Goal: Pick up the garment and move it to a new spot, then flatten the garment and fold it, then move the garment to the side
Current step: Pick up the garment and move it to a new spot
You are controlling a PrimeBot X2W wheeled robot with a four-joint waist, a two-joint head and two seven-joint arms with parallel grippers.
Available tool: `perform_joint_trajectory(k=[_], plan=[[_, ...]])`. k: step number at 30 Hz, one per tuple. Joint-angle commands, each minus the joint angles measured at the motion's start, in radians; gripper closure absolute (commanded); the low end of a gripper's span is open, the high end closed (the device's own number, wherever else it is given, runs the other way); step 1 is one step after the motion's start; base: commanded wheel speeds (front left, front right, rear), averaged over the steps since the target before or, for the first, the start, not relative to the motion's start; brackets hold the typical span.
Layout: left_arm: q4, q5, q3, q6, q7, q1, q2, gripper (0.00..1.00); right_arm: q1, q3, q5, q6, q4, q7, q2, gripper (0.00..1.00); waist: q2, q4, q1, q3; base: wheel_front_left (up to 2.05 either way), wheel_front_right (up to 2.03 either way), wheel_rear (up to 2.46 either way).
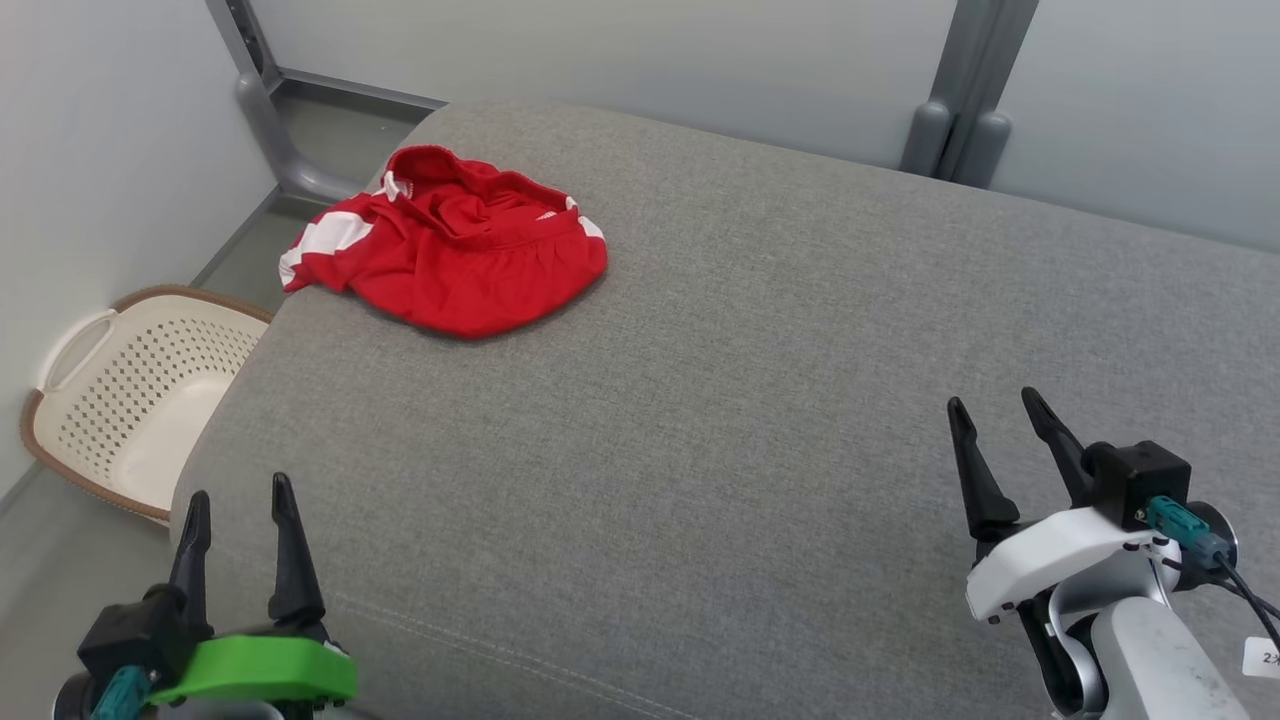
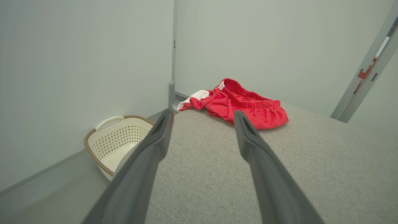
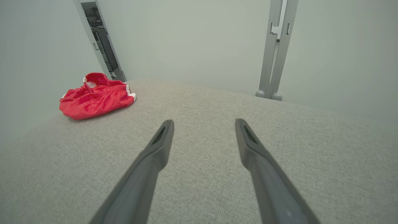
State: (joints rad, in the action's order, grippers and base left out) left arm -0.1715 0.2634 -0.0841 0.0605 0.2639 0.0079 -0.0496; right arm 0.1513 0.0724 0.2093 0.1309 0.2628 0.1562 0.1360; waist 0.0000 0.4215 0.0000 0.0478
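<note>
The garment (image 1: 450,250) is a red pair of shorts with white side stripes, lying crumpled at the far left corner of the grey cushioned surface (image 1: 750,400). It also shows ahead in the left wrist view (image 2: 245,104) and far left in the right wrist view (image 3: 94,99). My left gripper (image 1: 240,495) hovers at the near left edge, open and empty, well short of the garment. My right gripper (image 1: 995,405) stands open and empty at the near right, far from the garment.
A cream perforated laundry basket (image 1: 130,390) sits on the floor left of the surface, also seen in the left wrist view (image 2: 116,137). Grey frame posts (image 1: 960,110) stand behind the far edge. Pale walls close in at left and back.
</note>
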Motion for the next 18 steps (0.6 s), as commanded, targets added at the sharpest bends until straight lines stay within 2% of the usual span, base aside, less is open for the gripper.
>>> perform_joint_trajectory(k=[1,5,10,15,18], plan=[[-0.017,0.007,0.006,-0.009,0.0,-0.039,-0.002,0.0,-0.008,-0.006,0.006,0.0,-0.008,-0.004,0.001,0.0,0.0,-0.014,0.0,0.014,0.0,0.0,0.0],[-0.117,0.013,0.007,0.002,0.0,-0.143,-0.002,0.0,0.005,-0.005,0.005,0.0,-0.031,-0.016,-0.001,0.0,0.0,-0.042,0.0,0.048,0.0,0.0,0.0],[-0.318,0.045,-0.024,-0.035,-0.032,-0.357,-0.012,0.0,0.04,0.01,-0.004,0.0,-0.078,-0.046,0.018,0.0,0.0,-0.099,0.0,0.127,0.0,0.0,0.0],[-0.472,0.103,-0.063,-0.057,-0.132,-0.547,-0.035,0.0,0.091,0.032,-0.01,0.0,-0.142,-0.078,0.039,0.0,0.0,-0.173,0.0,0.234,0.0,0.0,0.0],[-0.555,0.148,-0.095,-0.07,-0.221,-0.656,-0.07,0.0,0.127,0.048,-0.017,0.0,-0.192,-0.101,0.054,0.0,0.0,-0.225,0.0,0.312,0.0,0.0,0.0]])
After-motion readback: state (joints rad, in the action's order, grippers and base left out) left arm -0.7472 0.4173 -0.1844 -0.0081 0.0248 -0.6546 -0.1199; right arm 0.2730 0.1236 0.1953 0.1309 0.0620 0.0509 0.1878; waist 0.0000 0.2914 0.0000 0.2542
